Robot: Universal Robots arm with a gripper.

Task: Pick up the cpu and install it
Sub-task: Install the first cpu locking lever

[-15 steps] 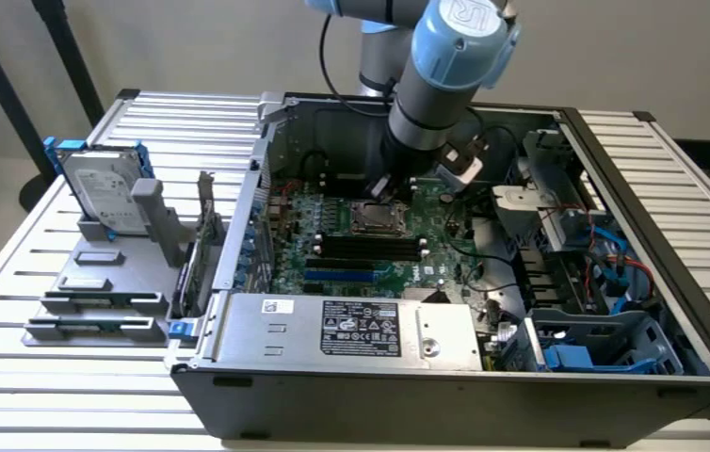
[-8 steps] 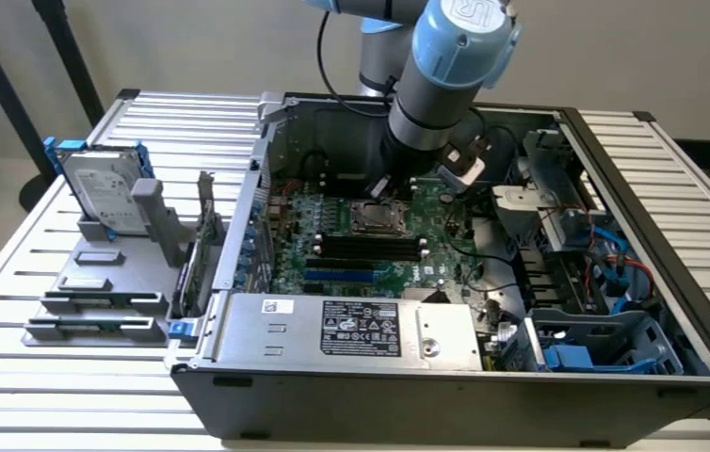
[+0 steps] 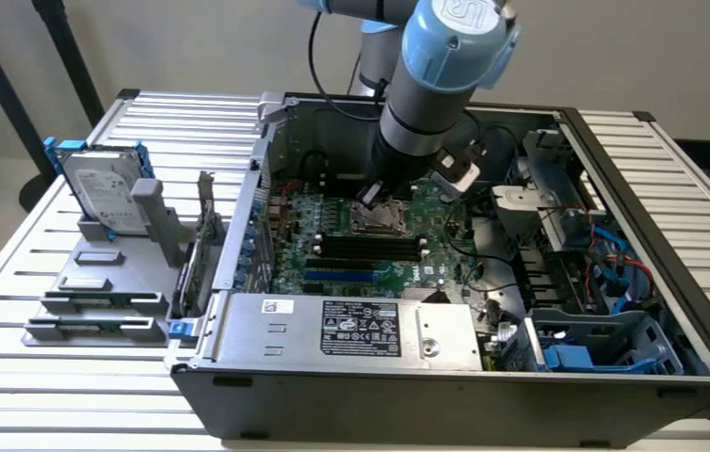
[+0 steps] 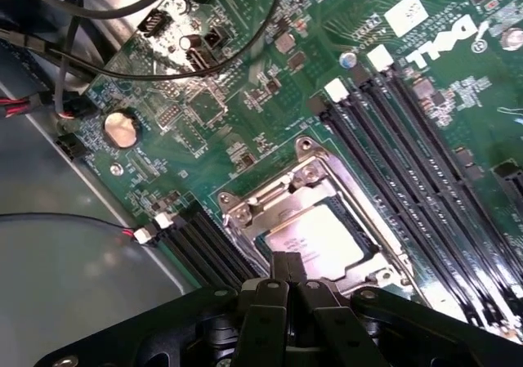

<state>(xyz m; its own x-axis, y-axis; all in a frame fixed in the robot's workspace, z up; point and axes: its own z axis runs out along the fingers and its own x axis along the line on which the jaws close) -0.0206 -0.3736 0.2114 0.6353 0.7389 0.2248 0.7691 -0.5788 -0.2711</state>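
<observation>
Silvery cpu [image 4: 317,234] flat in motherboard socket [image 4: 245,206], beneath closed end effector [image 4: 288,270].

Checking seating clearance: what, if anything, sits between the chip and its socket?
Nothing visible does. The small square silvery cpu lies within the metal-framed motherboard socket, with the shut end effector at its edge.

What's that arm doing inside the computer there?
A robot arm is reaching into an open computer case lying on a slatted table. Its gripper is shut and sits right over the processor socket on the green motherboard. The cpu, a small silvery square chip, lies inside that socket's metal frame, right at the gripper's fingertips. A hard drive stands in a holder outside the case.
</observation>
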